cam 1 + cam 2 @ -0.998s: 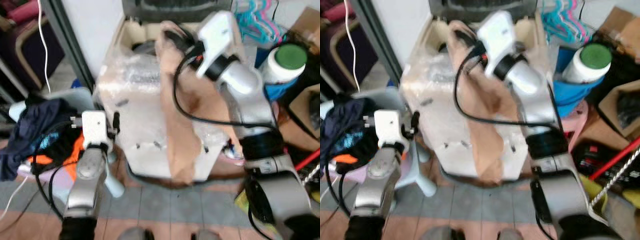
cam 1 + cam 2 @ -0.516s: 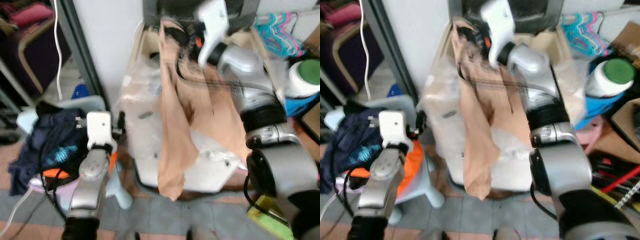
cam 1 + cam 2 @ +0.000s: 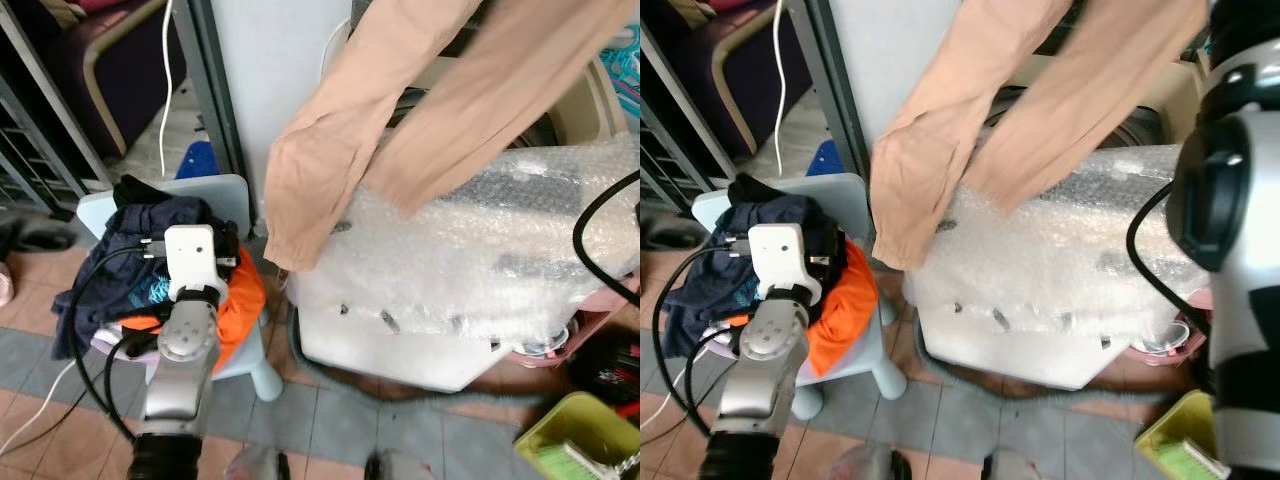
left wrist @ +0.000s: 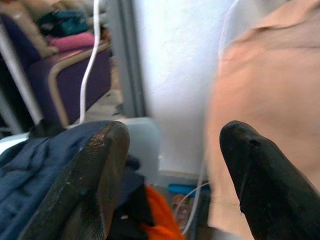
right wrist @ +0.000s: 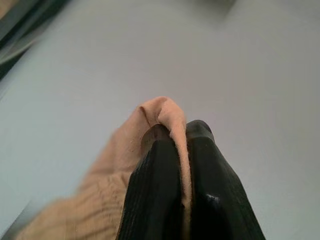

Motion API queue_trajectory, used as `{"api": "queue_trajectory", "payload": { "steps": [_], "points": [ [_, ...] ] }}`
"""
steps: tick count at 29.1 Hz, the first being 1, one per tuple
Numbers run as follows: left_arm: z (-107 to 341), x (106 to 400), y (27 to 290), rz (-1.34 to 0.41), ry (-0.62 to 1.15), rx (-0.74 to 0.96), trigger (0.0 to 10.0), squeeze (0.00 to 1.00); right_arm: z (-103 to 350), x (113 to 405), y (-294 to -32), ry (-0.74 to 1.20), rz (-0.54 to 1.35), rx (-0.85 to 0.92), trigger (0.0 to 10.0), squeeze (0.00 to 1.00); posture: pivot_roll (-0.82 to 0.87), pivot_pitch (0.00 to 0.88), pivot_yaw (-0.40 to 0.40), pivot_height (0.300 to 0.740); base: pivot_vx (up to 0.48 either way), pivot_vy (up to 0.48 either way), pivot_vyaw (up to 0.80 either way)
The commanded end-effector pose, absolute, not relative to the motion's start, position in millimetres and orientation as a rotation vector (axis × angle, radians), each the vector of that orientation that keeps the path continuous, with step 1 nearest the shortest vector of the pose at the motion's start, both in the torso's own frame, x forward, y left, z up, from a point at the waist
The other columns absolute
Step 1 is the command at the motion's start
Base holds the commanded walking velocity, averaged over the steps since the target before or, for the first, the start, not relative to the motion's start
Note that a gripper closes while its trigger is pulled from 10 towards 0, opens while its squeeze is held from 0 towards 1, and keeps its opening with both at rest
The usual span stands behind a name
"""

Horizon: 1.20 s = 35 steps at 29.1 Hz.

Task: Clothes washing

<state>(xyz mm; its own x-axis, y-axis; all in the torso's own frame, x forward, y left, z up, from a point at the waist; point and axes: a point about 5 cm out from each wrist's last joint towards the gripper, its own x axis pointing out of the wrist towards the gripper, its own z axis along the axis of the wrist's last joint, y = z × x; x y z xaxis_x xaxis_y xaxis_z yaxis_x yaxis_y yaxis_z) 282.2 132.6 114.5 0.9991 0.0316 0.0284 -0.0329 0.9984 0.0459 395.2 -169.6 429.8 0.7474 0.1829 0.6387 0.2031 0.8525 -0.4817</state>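
Note:
A pair of tan trousers hangs from above over the bubble-wrapped white washing machine, one leg dangling at the machine's left side. In the right wrist view my right gripper is shut on a fold of the tan trousers, against a pale wall. My right arm rises at the right edge. My left gripper is open, held above a pile of dark blue and orange clothes on a pale blue stool left of the machine. The left arm sits low in front of the pile.
A metal rack and a purple chair stand at the left. A white cable hangs by the grey post. A yellow-green basket lies on the tiled floor at the lower right. A grey hose runs under the machine.
My right arm has lifted the tan trousers high, so they now drape from the top of the view. The camera has tilted down and shifted. The left arm stays by the pile.

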Motion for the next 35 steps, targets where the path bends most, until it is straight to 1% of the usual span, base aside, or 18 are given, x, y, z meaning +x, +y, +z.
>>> {"api": "queue_trajectory", "payload": {
  "steps": [1, 2, 3, 4, 6, 7, 8, 9, 13, 16, 17, 19, 22, 25, 27, 28, 31, 35],
  "points": [
    [118.2, 283.5, 135.5, 0.04, -0.044, 0.063, 10.0, 0.0, 368.2, 414.6, -170.7, -0.497, 0.083, -0.521, 10.0, 0.0, -0.04, 0.032, 0.044, 0.74, 0.0, 0.0, 0.0],
    [118.2, 283.3, 135.7, 0.039, -0.045, 0.064, 10.0, 0.0, 357.5, 416.7, -171.7, -0.463, 0.089, -0.505, 10.0, 0.0, -0.04, 0.035, 0.047, 0.74, 0.0, 0.0, 0.0],
    [117.5, 282.7, 136.3, 0.037, -0.042, 0.067, 10.0, 0.0, 323.7, 420.9, -171.1, -0.353, 0.144, -0.463, 10.0, 0.0, -0.04, 0.04, 0.049, 0.74, 0.0, 0.0, 0.0],
    [117.0, 282.4, 136.4, 0.035, -0.04, 0.068, 10.0, 0.0, 307.1, 421.9, -170.4, -0.301, 0.168, -0.451, 10.0, 0.0, -0.04, 0.04, 0.049, 0.74, 0.0, 0.0, 0.0],
    [116.5, 281.9, 136.6, 0.034, -0.038, 0.069, 10.0, 0.0, 293.9, 422.2, -170.2, -0.259, 0.185, -0.442, 10.0, 0.0, -0.05, 0.042, 0.05, 0.74, 0.0, 0.0, 0.0],
    [115.4, 280.9, 136.5, 0.031, -0.033, 0.071, 10.0, 0.0, 274.1, 420.8, -170.5, -0.215, 0.211, -0.404, 10.0, 0.0, -0.05, 0.044, 0.054, 0.74, 0.0, 0.0, 0.0],
    [114.9, 280.9, 135.6, 0.027, -0.03, 0.071, 10.0, 0.0, 264.4, 419.2, -172.5, -0.199, 0.217, -0.352, 10.0, 0.97, -0.05, 0.044, 0.054, 0.74, 0.0, 0.0, 0.0],
    [114.6, 280.9, 134.6, 0.024, -0.028, 0.071, 10.0, 0.0, 257.4, 417.7, -173.5, -0.192, 0.223, -0.314, 10.0, 1.0, -0.05, 0.046, 0.057, 0.74, 0.0, 0.0, 0.0],
    [115.7, 281.9, 132.0, 0.014, -0.03, 0.072, 10.0, 0.0, 247.5, 406.0, -164.6, -0.27, 0.299, -0.243, 10.0, 1.0, -0.05, 0.046, 0.06, 0.74, 0.0, 0.0, 0.0],
    [115.2, 280.8, 133.4, 0.016, -0.025, 0.076, 10.0, 0.0, 242.0, 388.5, -141.9, -0.334, 0.452, -0.183, 10.0, 1.0, -0.04, 0.049, 0.063, 0.74, 0.0, 0.0, 0.0],
    [115.2, 280.8, 133.4, 0.016, -0.025, 0.076, 10.0, 0.0, 242.0, 388.5, -141.9, -0.334, 0.452, -0.183, 10.0, 1.0, -0.04, 0.049, 0.063, 0.74, 0.0, 0.0, 0.0],
    [114.8, 280.0, 134.2, 0.018, -0.022, 0.077, 10.0, 0.0, 231.5, 374.2, -124.0, -0.326, 0.593, -0.19, 10.0, 1.0, -0.04, 0.049, 0.063, 0.74, 0.0, 0.0, 0.0],
    [114.3, 279.0, 134.6, 0.013, -0.018, 0.08, 10.0, 0.0, 216.7, 361.7, -105.1, -0.258, 0.716, -0.165, 10.0, 1.0, -0.04, 0.054, 0.07, 0.74, 0.0, 0.0, 0.0],
    [114.3, 278.9, 134.6, 0.007, -0.014, 0.082, 10.0, 0.0, 199.5, 350.6, -85.5, -0.201, 0.81, -0.251, 10.0, 1.0, -0.04, 0.056, 0.073, 0.74, 0.0, 0.0, 0.0],
    [114.5, 278.9, 134.8, 0.006, -0.014, 0.083, 10.0, 0.0, 195.6, 344.7, -72.9, -0.196, 0.827, -0.252, 10.0, 1.0, -0.04, 0.056, 0.073, 0.74, 0.0, 0.0, 0.0],
    [114.4, 279.0, 134.7, 0.004, -0.013, 0.086, 10.0, 0.0, 189.3, 342.8, -61.2, -0.194, 0.818, -0.319, 10.0, 1.0, -0.04, 0.056, 0.073, 0.74, 0.0, 0.0, 0.0],
    [114.3, 278.9, 134.9, 0.004, -0.01, 0.089, 10.0, 0.0, 181.0, 337.4, -47.7, -0.207, 0.815, -0.442, 10.0, 1.0, -0.04, 0.056, 0.073, 0.74, 0.0, 0.0, 0.0],
    [113.8, 277.1, 136.7, 0.007, -0.005, 0.095, 10.0, 0.0, 174.1, 340.8, -45.5, -0.18, 0.735, -0.535, 10.0, 1.0, -0.01, 0.054, 0.065, 0.74, 0.0, 0.0, 0.0]
  ]
}}
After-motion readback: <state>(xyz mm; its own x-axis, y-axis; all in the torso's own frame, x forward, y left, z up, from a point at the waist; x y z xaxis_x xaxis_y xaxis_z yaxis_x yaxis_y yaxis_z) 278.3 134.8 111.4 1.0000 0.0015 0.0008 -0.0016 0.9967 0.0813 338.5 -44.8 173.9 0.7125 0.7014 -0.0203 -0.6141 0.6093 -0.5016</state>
